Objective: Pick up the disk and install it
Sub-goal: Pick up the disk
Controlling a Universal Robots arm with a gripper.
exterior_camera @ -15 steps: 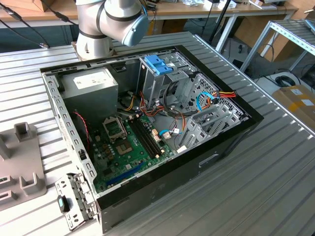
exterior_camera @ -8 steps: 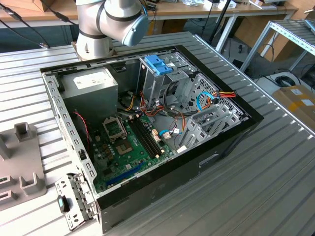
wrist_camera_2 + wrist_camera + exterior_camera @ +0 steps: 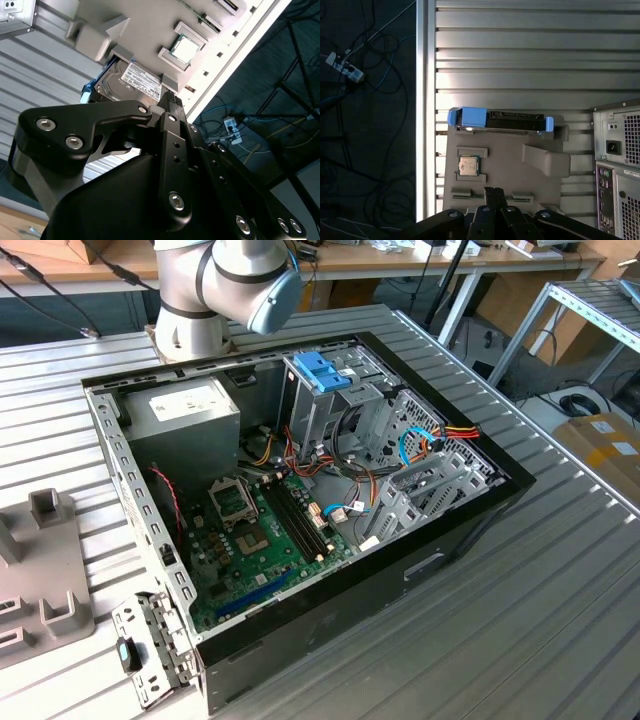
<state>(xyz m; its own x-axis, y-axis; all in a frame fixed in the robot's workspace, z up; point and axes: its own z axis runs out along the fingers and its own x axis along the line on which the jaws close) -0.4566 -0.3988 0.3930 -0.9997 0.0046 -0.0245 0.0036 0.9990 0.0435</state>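
Note:
The disk (image 3: 512,120) stands on its edge in a slot at the far side of a grey holder block (image 3: 510,170), its blue carrier frame (image 3: 470,116) wrapped round the ends. In the second wrist view the disk (image 3: 137,80) shows its white label. My gripper (image 3: 494,192) is over the near side of the block, short of the disk and not touching it. Its two black fingers are pressed together, shut, with nothing between them. The second wrist view has the gripper (image 3: 169,102) pointing toward the disk.
A processor chip (image 3: 468,165) lies in a recess of the holder block. The open computer case (image 3: 470,520) lies on the ribbed metal table (image 3: 560,590), with the drive cage and its blue handle (image 3: 322,370), a grey power supply (image 3: 185,410) and the motherboard (image 3: 260,530) inside. The table edge (image 3: 426,100) drops to a floor with cables.

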